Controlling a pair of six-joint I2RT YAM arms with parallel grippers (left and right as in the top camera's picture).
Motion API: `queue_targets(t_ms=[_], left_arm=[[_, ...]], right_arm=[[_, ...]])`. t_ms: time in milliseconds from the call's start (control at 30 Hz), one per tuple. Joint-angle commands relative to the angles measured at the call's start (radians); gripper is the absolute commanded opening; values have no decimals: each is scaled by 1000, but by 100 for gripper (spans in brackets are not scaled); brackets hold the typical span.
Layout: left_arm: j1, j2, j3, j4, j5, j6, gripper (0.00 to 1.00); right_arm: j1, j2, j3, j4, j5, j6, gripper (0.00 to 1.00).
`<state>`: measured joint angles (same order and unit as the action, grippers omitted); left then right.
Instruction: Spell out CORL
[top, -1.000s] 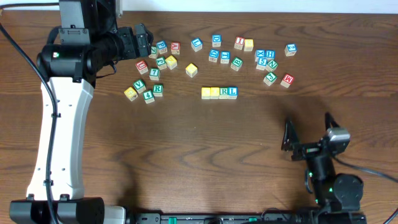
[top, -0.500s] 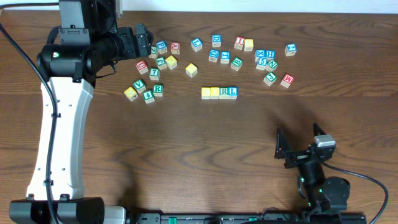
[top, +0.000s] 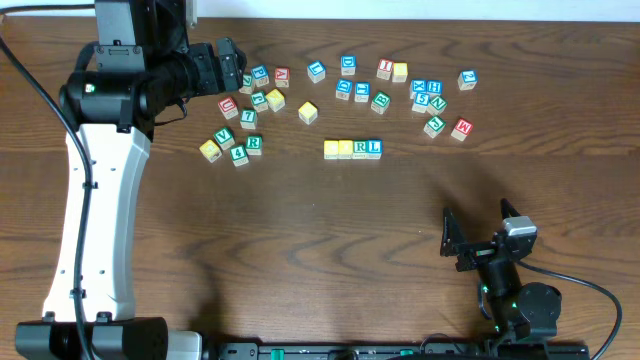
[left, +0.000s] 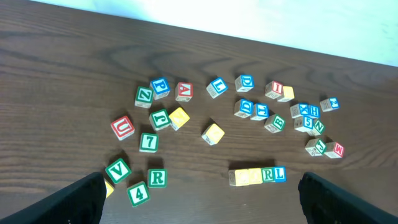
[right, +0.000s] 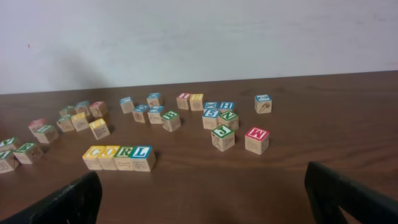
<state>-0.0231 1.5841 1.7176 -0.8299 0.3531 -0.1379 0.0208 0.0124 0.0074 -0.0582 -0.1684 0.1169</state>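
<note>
Four letter blocks stand side by side in a row (top: 353, 149) in the middle of the table and read C, O, R, L. The row also shows in the right wrist view (right: 119, 157) and the left wrist view (left: 257, 175). My left gripper (top: 236, 68) is open and empty, held high over the back-left cluster of blocks; its fingertips frame the left wrist view (left: 199, 205). My right gripper (top: 478, 228) is open and empty near the table's front right, well clear of the row (right: 205, 199).
Loose letter blocks lie scattered behind the row: a left cluster with a green R (top: 254, 143), 4 and V, a lone yellow block (top: 308, 112), and a right cluster with a red M (top: 461, 128). The white left arm column (top: 95, 200) stands at the left.
My right gripper has moved down, almost straight. The left arm and the blocks have not moved.
</note>
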Motion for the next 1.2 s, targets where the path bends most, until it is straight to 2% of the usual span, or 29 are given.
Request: queue_targets(t_ms=[0,433,633,733,800,1167], left_arm=[[0,5,5,0,0,-8,98],[3,1,5,4,-13,-5,98],[-4,-40,-39,43,-15,116,98],[-8,-106,-130,131,-15,188,98],[-8,-199,-265,246,-26,238,98],[-2,-629,-882,642,-167,239,98]], right_arm=[[-9,-6,-2,-2,-14,-10,99],[-9,-6,-2,-2,-14,-10,99],[-9,-6,-2,-2,-14,-10,99],[-9,-6,-2,-2,-14,-10,99],[-9,-6,-2,-2,-14,-10,99],[-9,-6,-2,-2,-14,-10,99]])
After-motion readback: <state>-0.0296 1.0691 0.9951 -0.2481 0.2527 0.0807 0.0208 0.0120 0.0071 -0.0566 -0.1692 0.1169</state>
